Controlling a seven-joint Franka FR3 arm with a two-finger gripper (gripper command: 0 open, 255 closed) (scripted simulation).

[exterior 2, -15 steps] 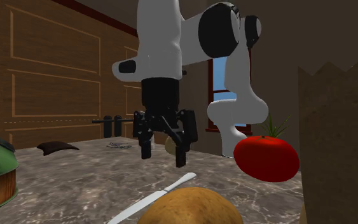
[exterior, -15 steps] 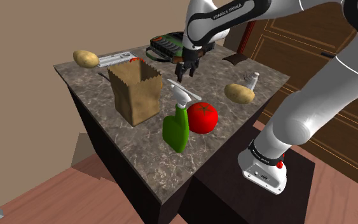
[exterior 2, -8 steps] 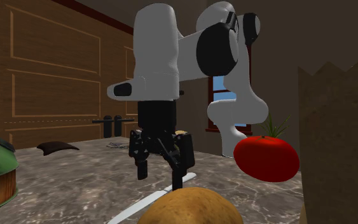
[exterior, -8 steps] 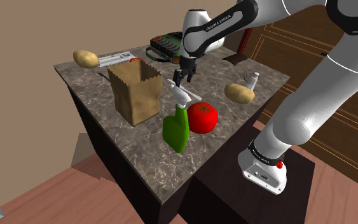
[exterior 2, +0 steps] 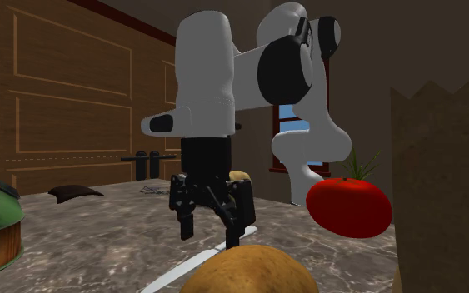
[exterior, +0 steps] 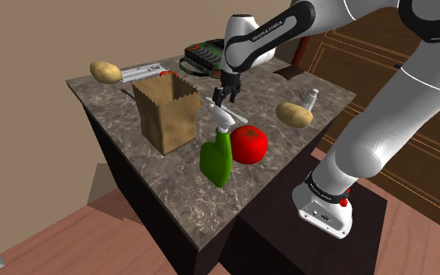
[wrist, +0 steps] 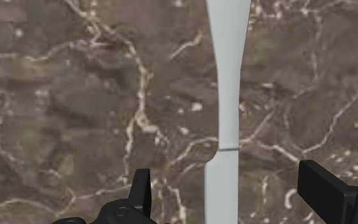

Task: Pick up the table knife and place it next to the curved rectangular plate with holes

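Observation:
The table knife (exterior 2: 201, 260) is plain white and lies flat on the brown marble tabletop (exterior: 155, 168). My gripper (exterior 2: 210, 235) hangs open just above it, pointing straight down, near the middle of the table (exterior: 223, 97). Seen from the wrist, the knife (wrist: 226, 114) runs lengthwise through the gap of the gripper (wrist: 231, 191), about midway between the fingers, and neither finger (wrist: 142, 191) touches it. A dark brown curved plate (exterior: 291, 72) lies near the table's far corner (exterior 2: 72, 192); I cannot make out any holes in it.
A paper bag (exterior: 167, 113), a green spray bottle (exterior: 216, 156) and a tomato (exterior: 249, 143) stand close to the gripper. Potatoes (exterior: 295, 115) (exterior: 105, 72), a small white bottle (exterior: 310, 97) and a green and red device (exterior: 202, 56) lie further out.
The gripper has come down toward the knife and turned about its axis over the last second. In the last half second it barely moved. The knife has stayed in place.

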